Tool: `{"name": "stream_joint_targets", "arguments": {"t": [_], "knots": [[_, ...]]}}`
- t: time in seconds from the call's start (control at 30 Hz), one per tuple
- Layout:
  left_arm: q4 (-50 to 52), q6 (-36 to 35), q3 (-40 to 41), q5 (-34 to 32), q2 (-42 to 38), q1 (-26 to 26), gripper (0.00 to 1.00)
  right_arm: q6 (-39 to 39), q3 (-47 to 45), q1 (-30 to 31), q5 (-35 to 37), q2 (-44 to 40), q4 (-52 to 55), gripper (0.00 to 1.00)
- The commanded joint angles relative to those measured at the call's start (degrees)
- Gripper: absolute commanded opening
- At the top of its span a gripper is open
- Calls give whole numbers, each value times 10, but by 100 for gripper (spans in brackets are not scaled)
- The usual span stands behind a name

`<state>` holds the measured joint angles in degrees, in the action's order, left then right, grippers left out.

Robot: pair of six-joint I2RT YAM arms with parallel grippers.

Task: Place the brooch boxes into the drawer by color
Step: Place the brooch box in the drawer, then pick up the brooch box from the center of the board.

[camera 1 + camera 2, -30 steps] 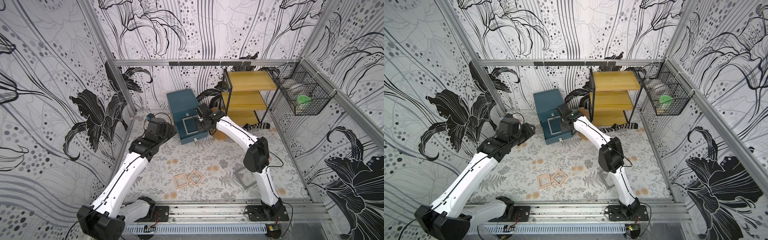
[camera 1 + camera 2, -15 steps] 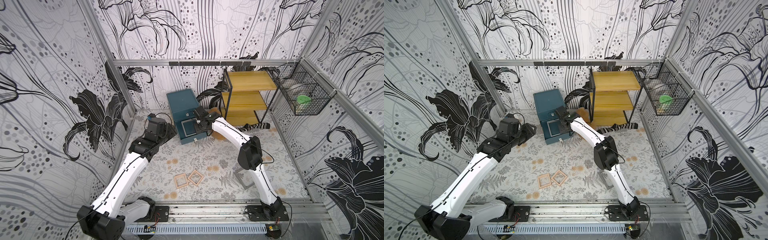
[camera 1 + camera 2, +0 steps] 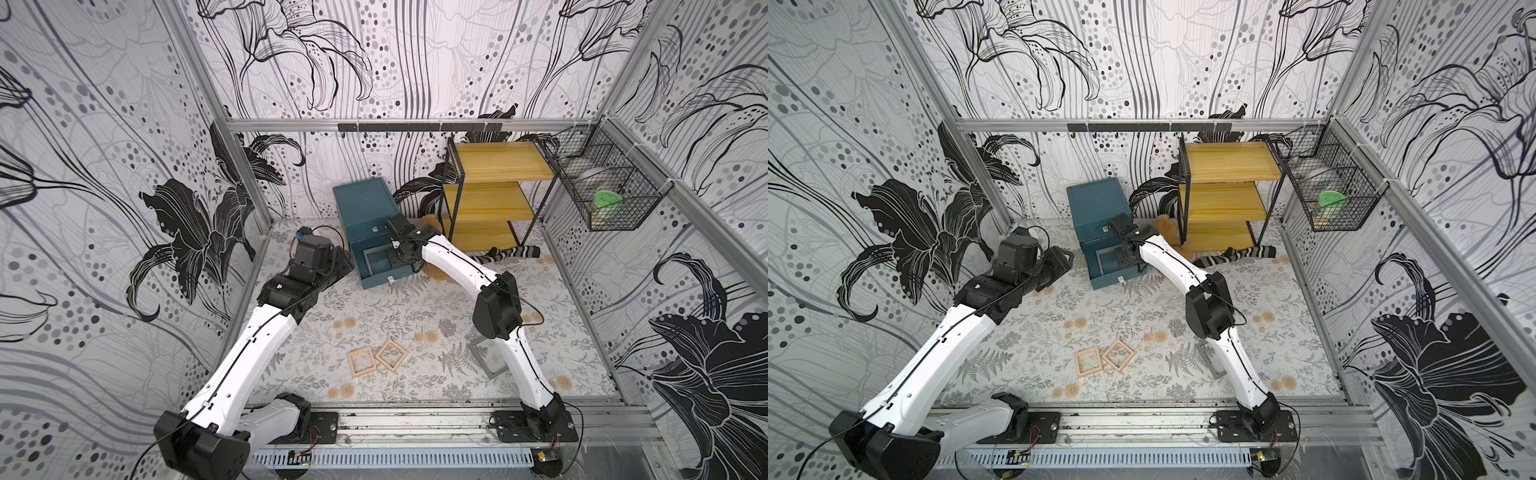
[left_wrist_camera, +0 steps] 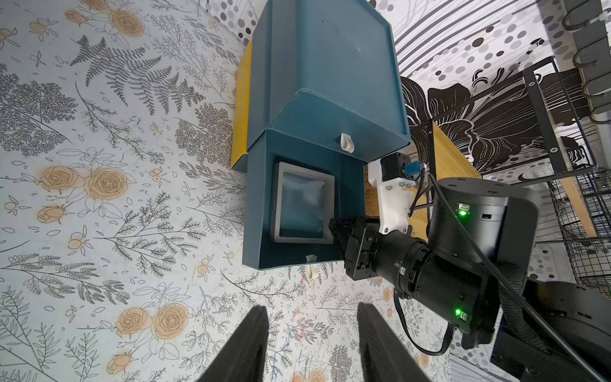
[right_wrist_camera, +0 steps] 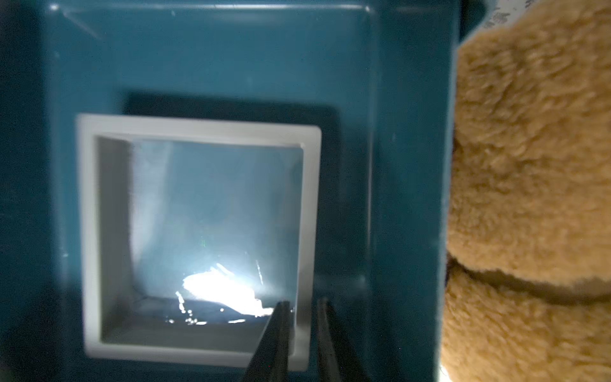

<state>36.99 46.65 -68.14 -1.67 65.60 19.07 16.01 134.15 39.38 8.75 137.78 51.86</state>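
The dark teal drawer chest (image 3: 365, 203) (image 3: 1096, 203) stands at the back with one drawer (image 3: 388, 275) (image 4: 254, 211) pulled out. A grey brooch box (image 4: 304, 238) (image 5: 198, 127) lies flat inside it. My right gripper (image 5: 302, 302) (image 3: 395, 254) reaches down into the drawer and is open, its fingers a little apart on either side of the box's rim. My left gripper (image 4: 310, 309) (image 3: 344, 261) hangs open and empty over the mat in front of the chest. Two pale pinkish-wood brooch boxes (image 3: 362, 362) (image 3: 391, 354) lie near the front. Another grey one (image 3: 484, 357) is partly hidden behind my right arm.
A yellow shelf rack (image 3: 494, 166) stands right of the chest. A brown plush toy (image 5: 529, 165) (image 3: 432, 270) lies beside the open drawer, and a striped sock (image 3: 511, 252) lies farther right. A wire basket (image 3: 602, 199) hangs on the right wall.
My right arm has stretched farther over the drawer, its elbow swinging left. Its jaws have eased apart around the grey box's rim. The left arm has stayed put.
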Motion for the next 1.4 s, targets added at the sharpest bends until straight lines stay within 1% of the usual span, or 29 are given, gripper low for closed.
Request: {"name": "stream_joint_targets", "arguments": {"t": [0.0,0.23,0.33,0.4,0.5,0.57,0.63,0.73,0.83,0.9,1.0,1.17,1.37], "knots": [[-21,-11,-16,6,2,-3,49,13,17,4,-6,6,12,20],[-14,-23,-20,6,1,-3,49,23,14,4,-5,-23,-1,20],[-12,-30,-20,18,0,-3,49,34,8,4,4,-47,-1,20],[-12,-38,-19,35,-2,-2,49,51,-17,4,14,-78,-8,20],[-17,-53,-12,65,-8,14,49,102,-106,6,40,-152,-32,20],[-13,-62,-7,69,-12,43,49,153,-182,9,62,-211,-47,20],[-7,-71,0,63,-15,85,49,216,-273,14,82,-281,-58,20],[-8,-71,24,55,-24,137,49,320,-404,17,93,-376,-56,19],[-11,-63,49,47,-34,177,49,422,-519,17,90,-461,-31,19],[-12,-57,63,42,-39,201,49,493,-601,18,76,-517,-18,16],[-20,-48,80,45,-45,222,49,581,-705,24,55,-593,-7,15],[-36,-43,93,50,-39,254,49,682,-814,33,36,-680,42,16],[-59,-67,113,71,-20,303,49,771,-877,39,6,-726,92,17]]}}
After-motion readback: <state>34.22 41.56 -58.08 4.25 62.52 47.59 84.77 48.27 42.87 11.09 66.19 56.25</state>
